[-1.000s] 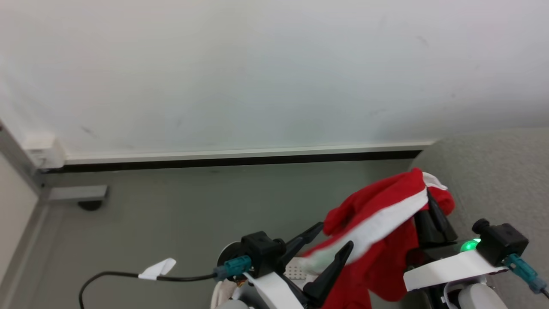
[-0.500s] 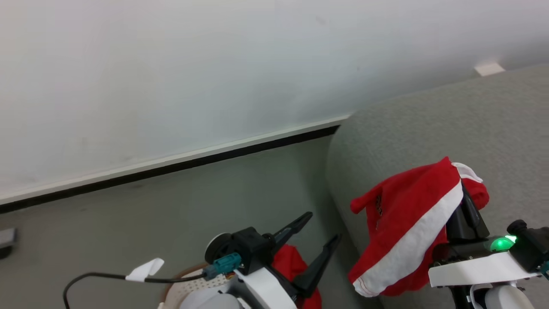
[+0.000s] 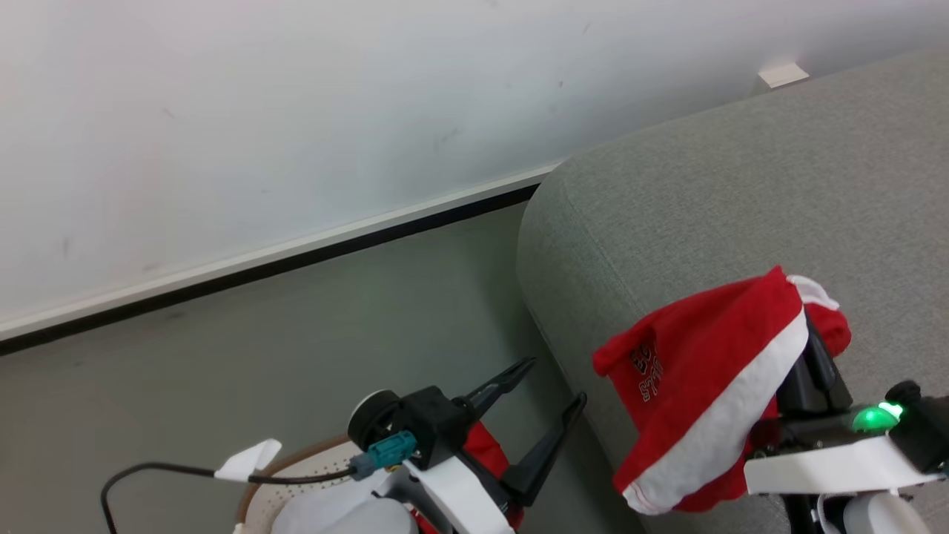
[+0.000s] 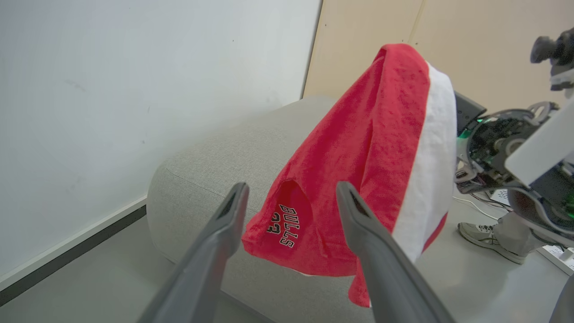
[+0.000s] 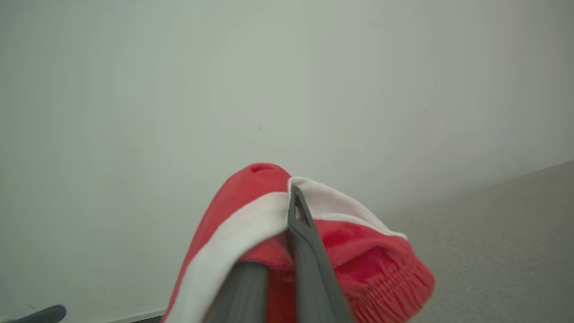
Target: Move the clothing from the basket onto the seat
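My right gripper is shut on a piece of the red clothing with a white stripe and a small printed logo. It hangs in the air over the front corner of the grey seat. In the right wrist view the clothing drapes over my right gripper. My left gripper stands open and holds nothing, above the basket, where more red clothing lies. In the left wrist view the hanging clothing shows beyond my open left gripper, in front of the seat.
A white wall with a dark baseboard runs behind the grey floor. A black cable with a white tag trails from my left wrist. A person's shoe rests on the floor beyond my right arm.
The head camera has turned right, bringing the seat further into view. My right gripper has carried the red clothing from beside my left gripper to over the seat's corner. The left gripper stays open.
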Tool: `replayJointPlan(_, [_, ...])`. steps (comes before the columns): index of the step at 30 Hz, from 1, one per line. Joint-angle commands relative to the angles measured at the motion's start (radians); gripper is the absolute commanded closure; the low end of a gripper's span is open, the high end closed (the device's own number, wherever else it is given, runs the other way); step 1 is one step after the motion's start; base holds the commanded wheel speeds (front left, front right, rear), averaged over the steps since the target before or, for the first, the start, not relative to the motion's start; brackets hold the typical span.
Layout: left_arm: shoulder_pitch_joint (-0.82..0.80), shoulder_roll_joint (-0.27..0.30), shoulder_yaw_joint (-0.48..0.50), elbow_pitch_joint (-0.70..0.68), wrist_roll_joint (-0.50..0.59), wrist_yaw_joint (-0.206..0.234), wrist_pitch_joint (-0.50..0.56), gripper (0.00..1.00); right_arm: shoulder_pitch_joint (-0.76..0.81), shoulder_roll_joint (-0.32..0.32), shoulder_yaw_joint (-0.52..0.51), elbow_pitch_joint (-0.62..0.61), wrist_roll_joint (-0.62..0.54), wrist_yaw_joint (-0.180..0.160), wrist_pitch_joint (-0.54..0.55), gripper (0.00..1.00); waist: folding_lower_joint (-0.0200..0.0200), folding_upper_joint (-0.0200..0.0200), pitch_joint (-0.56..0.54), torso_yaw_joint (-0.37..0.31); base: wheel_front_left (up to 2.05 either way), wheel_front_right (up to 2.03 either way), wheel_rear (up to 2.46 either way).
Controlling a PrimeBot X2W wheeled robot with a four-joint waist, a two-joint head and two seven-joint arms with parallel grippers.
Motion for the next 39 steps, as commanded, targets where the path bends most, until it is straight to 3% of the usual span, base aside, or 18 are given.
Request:
replayJointPlan(1, [-0.01, 0.001, -0.002, -0.001, 0.019, 0.002, -0.003, 0.0, -0.025, -0.005, -0.004, -0.008, -0.011, -0.002, 0.0, 1.0, -0.0001, 0.0, 0.009, 0.005, 0.0, 0.0, 0.0])
replayJointPlan(7, [-0.033, 0.012, -0.007, -0.015, 0.025, -0.007, 0.011, 0.0, -0.134, -0.037, -0.036, -0.014, -0.037, -0.002, 0.029, 1.0, -0.0001, 0.0, 0.064, 0.03, 0.0, 0.0, 0.0])
replayJointPlan(13, [-0.066, 0.046, -0.002, -0.047, 0.031, -0.01, 0.035, 0.0, -0.312, -0.111, -0.095, -0.007, -0.053, -0.002, 0.089, 1.0, -0.0001, 0.0, 0.167, 0.071, 0.0, 0.0, 0.0])
replayJointPlan(20, [-0.111, 0.109, 0.017, -0.104, 0.048, -0.01, 0.065, 0.0, -0.501, -0.212, -0.241, 0.001, -0.077, -0.002, 0.161, 1.0, -0.0001, 0.0, 0.317, 0.124, 0.0, 0.0, 0.0])
replayJointPlan(24, [-0.14, 0.137, 0.021, -0.133, 0.063, -0.016, 0.084, 0.0, -0.595, -0.248, -0.364, 0.051, -0.131, -0.002, 0.187, 1.0, -0.0001, 0.0, 0.405, 0.146, 0.0, 0.0, 0.0])
replayJointPlan(30, [-0.189, 0.164, 0.027, -0.171, 0.087, -0.024, 0.105, 0.0, -0.689, -0.287, -0.454, 0.164, -0.208, -0.002, 0.234, 1.0, -0.0001, 0.0, 0.519, 0.173, 0.0, 0.0, 0.0])
replayJointPlan(39, [-0.246, 0.186, 0.043, -0.193, 0.097, -0.032, 0.109, 0.0, -0.777, -0.371, -0.48, 0.383, -0.352, -0.002, 0.296, 1.0, -0.0001, 0.0, 0.635, 0.216, 0.0, 0.0, 0.0])
